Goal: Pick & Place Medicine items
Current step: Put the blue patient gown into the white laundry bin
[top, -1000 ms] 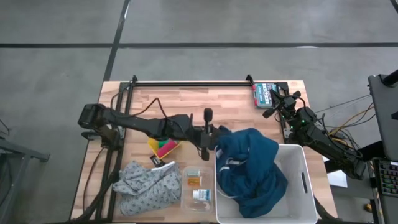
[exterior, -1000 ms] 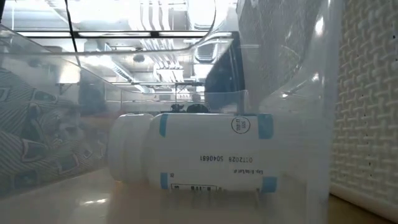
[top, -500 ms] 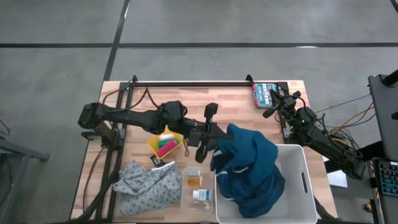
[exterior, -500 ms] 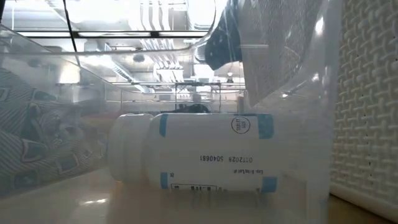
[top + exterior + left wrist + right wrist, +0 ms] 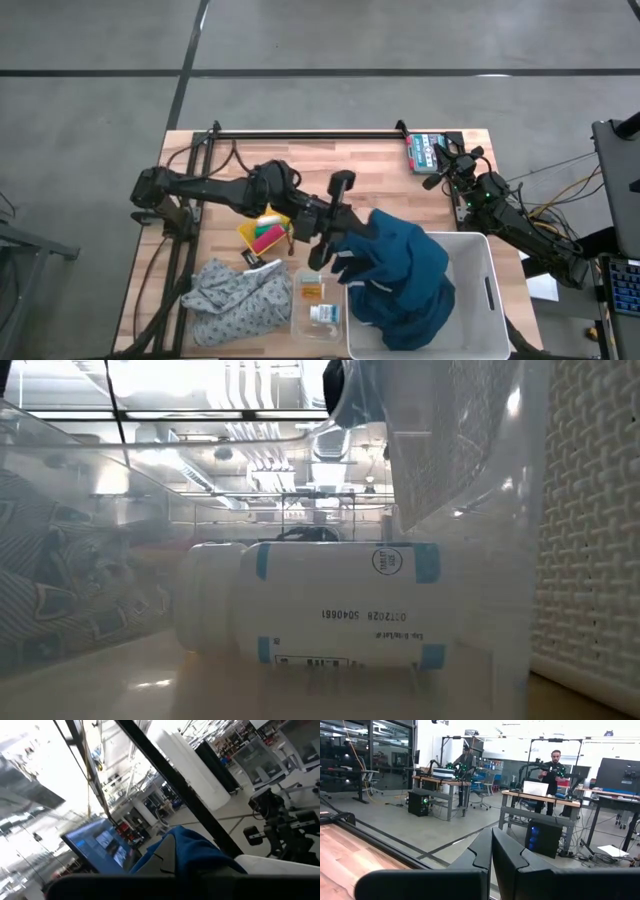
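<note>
The medicine items lie in a clear tray [image 5: 315,305] near the table's front: a small orange item [image 5: 312,291] and a white one with blue print [image 5: 322,314], which lies on its side in the low view [image 5: 320,605]. My left gripper [image 5: 335,245] is above the table's middle, just beyond the tray, shut on a blue cloth [image 5: 400,275]. The cloth drapes into the white basket [image 5: 480,290]. My right gripper [image 5: 438,160] waits shut at the far right. My left gripper holds the blue cloth by its left-hand bunch [image 5: 352,245], which also shows just ahead of the fingers in the left wrist view [image 5: 187,851]. The gripper itself hides the place of contact. That part is lifted; the rest hangs down into the basket.
A yellow bin [image 5: 262,234] with pink and green pieces stands left of my left gripper. A grey patterned cloth [image 5: 240,300] lies at the front left beside the tray. A teal box [image 5: 424,150] lies at the far right. A black rail [image 5: 300,135] runs along the far edge.
My left gripper has risen and tipped, moving a little toward the near edge, with the blue cloth's left part. That part has lifted up out of the low view's upper middle, while the rest stays in the basket.
</note>
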You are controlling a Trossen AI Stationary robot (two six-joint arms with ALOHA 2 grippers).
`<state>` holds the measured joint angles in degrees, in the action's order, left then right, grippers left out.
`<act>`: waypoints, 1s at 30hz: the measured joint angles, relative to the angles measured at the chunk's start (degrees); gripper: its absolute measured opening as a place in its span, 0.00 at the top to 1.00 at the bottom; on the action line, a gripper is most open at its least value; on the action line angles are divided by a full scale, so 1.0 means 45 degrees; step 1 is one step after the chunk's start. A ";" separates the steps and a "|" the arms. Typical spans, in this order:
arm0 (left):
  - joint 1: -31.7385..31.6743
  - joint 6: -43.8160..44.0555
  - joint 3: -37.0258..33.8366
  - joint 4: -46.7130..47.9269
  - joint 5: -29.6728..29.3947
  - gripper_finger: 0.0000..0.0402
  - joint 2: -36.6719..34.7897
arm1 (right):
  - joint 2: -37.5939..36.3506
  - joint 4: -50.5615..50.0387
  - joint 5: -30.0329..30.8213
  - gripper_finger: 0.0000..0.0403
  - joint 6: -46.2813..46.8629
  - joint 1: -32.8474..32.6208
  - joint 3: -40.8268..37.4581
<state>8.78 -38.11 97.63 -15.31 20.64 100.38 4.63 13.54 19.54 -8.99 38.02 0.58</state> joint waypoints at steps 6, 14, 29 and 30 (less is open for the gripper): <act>0.0001 0.0452 0.1460 0.0301 0.0000 0.99 0.1650 | 0.0008 0.0000 0.0003 0.98 0.0000 0.0000 0.0000; 0.0170 0.0483 0.4740 0.1098 0.0000 0.99 0.4452 | 0.0012 0.0004 0.0003 0.98 0.0000 0.0005 0.0000; 0.0398 0.1144 0.7172 0.1942 0.0321 0.99 0.7252 | 0.0012 -0.0003 0.0004 0.98 0.0000 0.0003 0.0000; 0.0391 0.1128 0.6960 0.1996 0.0316 0.99 0.7252 | 0.0011 0.0003 0.0002 0.98 0.0000 0.0004 0.0000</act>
<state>10.54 -33.03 128.95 -6.33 22.06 133.01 4.68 13.55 19.55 -8.99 38.04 0.58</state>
